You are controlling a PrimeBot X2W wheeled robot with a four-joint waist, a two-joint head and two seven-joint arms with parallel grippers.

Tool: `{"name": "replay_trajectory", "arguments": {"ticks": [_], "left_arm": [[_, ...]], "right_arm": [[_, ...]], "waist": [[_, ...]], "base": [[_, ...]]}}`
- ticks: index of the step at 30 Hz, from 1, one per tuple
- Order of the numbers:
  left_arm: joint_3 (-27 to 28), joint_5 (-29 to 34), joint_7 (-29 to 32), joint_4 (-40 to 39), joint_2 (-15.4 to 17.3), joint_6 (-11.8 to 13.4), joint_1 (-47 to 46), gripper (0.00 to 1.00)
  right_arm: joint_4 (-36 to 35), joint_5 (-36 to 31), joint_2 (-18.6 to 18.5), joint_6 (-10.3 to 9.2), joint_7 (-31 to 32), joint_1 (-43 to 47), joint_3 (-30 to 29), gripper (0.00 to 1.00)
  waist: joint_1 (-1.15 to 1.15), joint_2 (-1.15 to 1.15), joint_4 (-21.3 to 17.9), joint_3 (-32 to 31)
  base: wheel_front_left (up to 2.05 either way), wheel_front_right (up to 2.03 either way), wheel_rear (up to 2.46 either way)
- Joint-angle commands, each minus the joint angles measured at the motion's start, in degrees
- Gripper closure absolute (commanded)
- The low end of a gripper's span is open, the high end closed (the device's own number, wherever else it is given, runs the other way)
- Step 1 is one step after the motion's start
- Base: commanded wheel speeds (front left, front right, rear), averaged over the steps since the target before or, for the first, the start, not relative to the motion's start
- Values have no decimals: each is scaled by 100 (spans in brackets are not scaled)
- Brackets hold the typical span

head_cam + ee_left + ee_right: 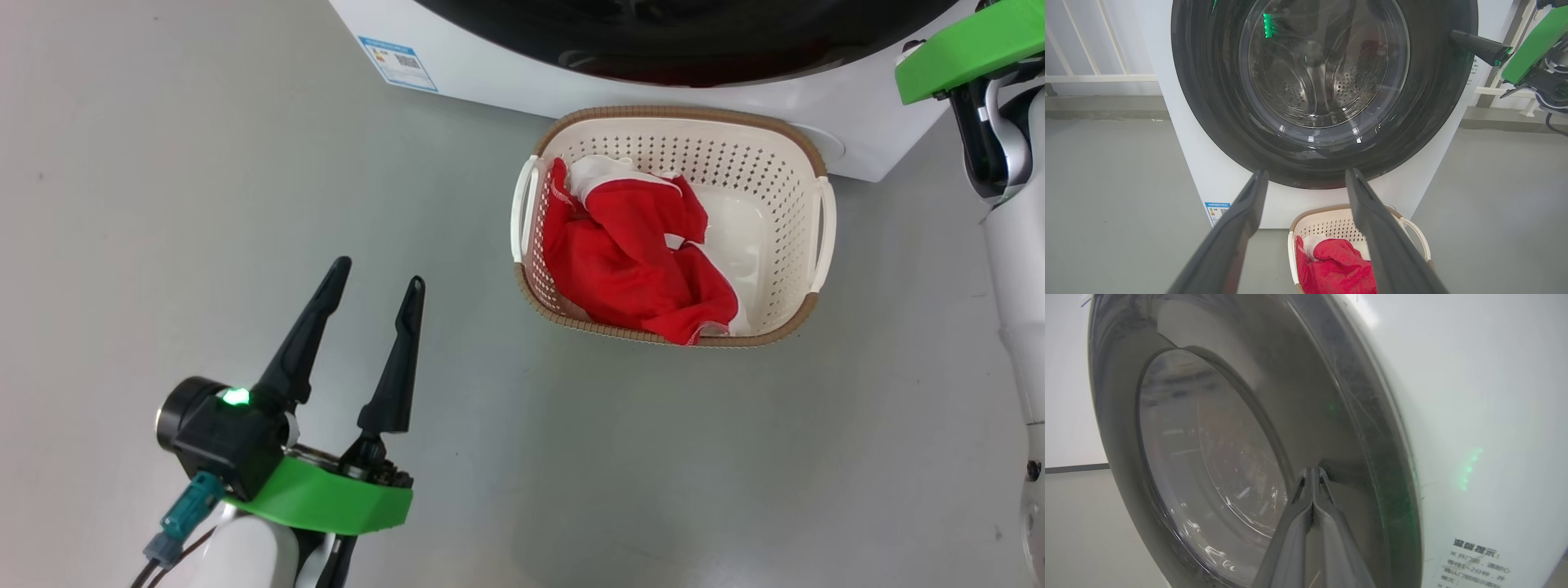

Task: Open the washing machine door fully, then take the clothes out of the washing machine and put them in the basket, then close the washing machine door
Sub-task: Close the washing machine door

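Observation:
The washing machine door [1208, 102] lies flat against the white washing machine [1180, 163], and the steel drum shows through its glass. My right gripper [1312, 470] is shut with nothing in it, tips pressed on the door's black rim [1363, 437] at its right side; it also appears as my right gripper [1457, 36] in the left wrist view. The red and white clothes [629, 253] lie in the basket [678, 112] on the floor before the machine. My left gripper [380, 271] hangs open and empty over the floor, left of the basket.
Bare grey floor [163, 204] spreads left of and in front of the basket. A blue label [397, 63] marks the machine's lower left corner. A white railing [1094, 75] stands behind the machine. My right arm's pale links [1016, 245] run down the right edge.

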Motion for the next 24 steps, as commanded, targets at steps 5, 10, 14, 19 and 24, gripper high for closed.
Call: {"name": "replay_trajectory", "arguments": {"ticks": [5, 10, 14, 19, 24], "left_arm": [[221, -49, -69, -111, 118, -31, -51, 0], [344, -75, -69, -76, 99, -31, -36, 0], [445, -66, -69, -23, 91, -31, -15, 0], [588, -61, -69, 45, 85, -31, 57, 0], [662, -199, -69, 96, 93, -31, 159, 0]], "right_arm": [[-137, 124, 71, -82, -14, -109, 9, 100], [-395, 293, 183, -82, -14, 240, 162, 0], [-676, 417, 267, -82, -14, 655, 331, 0], [-1036, 498, 351, -82, -14, 1195, 531, 0], [-1335, 539, 421, -82, -14, 1697, 645, 0]], "waist": [[0, 0, -110, -86], [0, 0, -294, -233], [0, 0, -491, -418], [0, 0, -769, -681], [0, 0, -1052, -955]], "base": [[0, 0, 0], [0, 0, 0], [0, 0, 0], [0, 0, 0], [0, 0, 0]]}}
